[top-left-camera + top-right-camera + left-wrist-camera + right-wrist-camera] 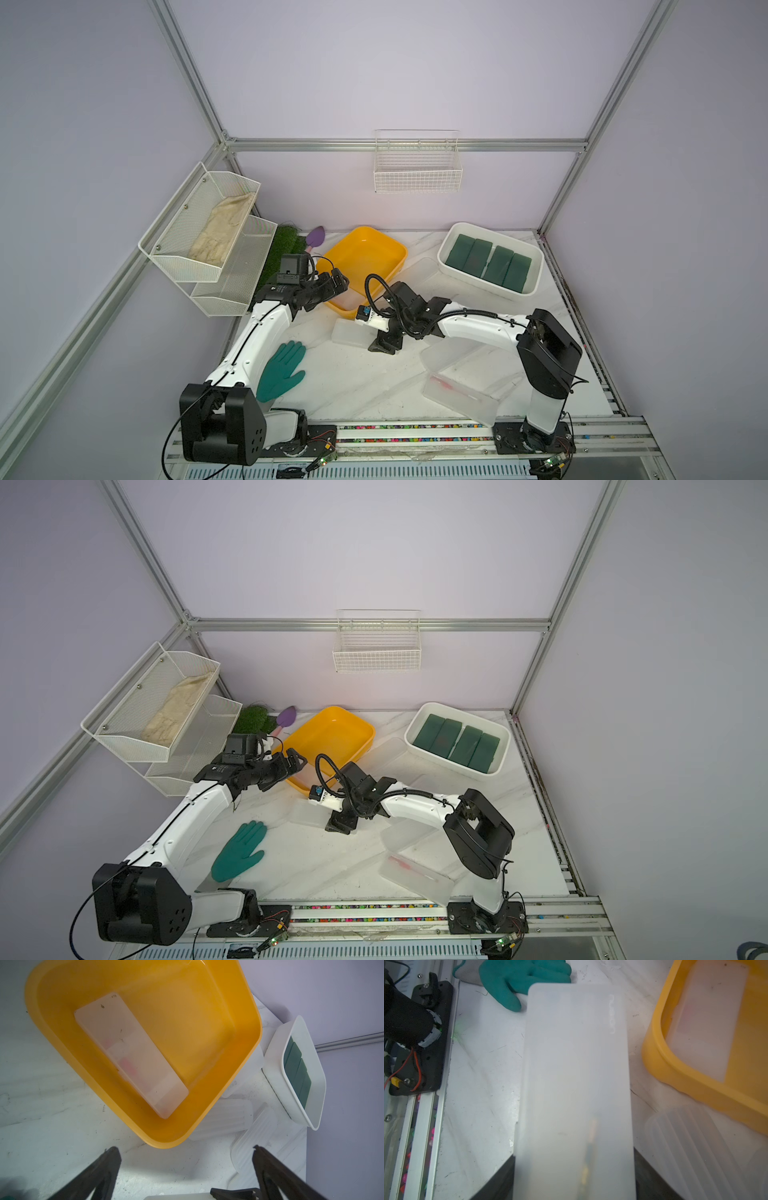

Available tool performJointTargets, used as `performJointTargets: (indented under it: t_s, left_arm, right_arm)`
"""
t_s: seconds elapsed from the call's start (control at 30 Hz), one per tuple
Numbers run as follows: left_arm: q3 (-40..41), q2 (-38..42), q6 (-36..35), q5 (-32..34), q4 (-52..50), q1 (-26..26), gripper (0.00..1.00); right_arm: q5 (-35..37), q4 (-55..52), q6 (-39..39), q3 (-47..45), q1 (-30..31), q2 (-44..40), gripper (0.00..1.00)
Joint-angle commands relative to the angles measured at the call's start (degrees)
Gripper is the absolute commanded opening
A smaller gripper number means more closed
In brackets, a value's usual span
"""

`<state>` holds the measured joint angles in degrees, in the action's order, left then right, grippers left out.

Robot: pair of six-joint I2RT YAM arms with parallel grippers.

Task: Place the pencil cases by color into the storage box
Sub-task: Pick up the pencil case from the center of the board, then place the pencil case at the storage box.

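Step in hand, by the look of it: frosted pencil case to go into yellow tub, beside the frosted case lying flat on its floor. Clamped on one end of that pencil case, across its width: right gripper, just outside the tub's near corner. Lifted or resting on the marble, cannot tell. Jaws wide apart and empty on left gripper, hovering at the tub's near-left rim. Four green cases packed side by side in white storage box, so likely only frosted ones left to sort.

To do it well: lift enough to clear the yellow rim first. Keep the case level, since held at one end with a long overhang. Turn it parallel to the case inside, lower onto the bare floor beyond it, let go only once flat. Probably smooth, light plastic, so watch for slip or sag in the grip.

Room: tight at the near corner with left gripper close by, better pulled back or kept put. Open marble between right gripper and teal glove. Under and beside the right forearm: loose frosted cases. Between tub and box: a stray case. Avoid sweeping any of them.
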<state>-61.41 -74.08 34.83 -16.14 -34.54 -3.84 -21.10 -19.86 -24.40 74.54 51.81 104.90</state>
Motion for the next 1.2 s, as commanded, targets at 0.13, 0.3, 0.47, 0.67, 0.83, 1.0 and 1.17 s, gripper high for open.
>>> performJointTargets:
  t_s: [0.13, 0.3, 0.47, 0.67, 0.83, 1.0, 1.17]
  left_arm:
    - [-9.1, 3.5, -2.3, 1.1, -1.0, 0.1, 1.0]
    - [-14.1, 2.4, -5.1, 1.1, -5.4, 0.3, 1.0]
    - [-17.4, 2.5, -7.6, 0.2, -8.0, 2.3, 1.0]
    - [-21.4, 1.4, -9.0, -1.9, -9.7, 3.9, 1.0]
    - [-23.4, 0.3, -10.2, -2.7, -10.8, 4.2, 1.0]
    - [-24.9, -0.3, -12.4, -2.0, -12.4, 4.6, 1.0]
    - [-25.9, -0.3, -13.2, -2.1, -12.5, 5.2, 1.0]
  right_arm:
    - [-1.2, 0.3, 1.1, 2.7, 0.2, -1.6, 0.66]
    - [0.7, 0.0, 2.6, 6.0, 0.1, 0.3, 0.65]
    - [4.0, 1.2, 4.8, 8.1, -0.5, 2.4, 0.65]
    - [8.5, 1.2, 9.2, 13.5, -1.1, 7.5, 0.65]
    - [9.5, 1.5, 11.8, 18.6, -1.1, 11.0, 0.65]
    - [10.5, 2.0, 13.9, 23.6, -1.7, 15.1, 0.65]
    - [10.4, 3.3, 16.7, 28.1, -2.9, 18.8, 0.65]
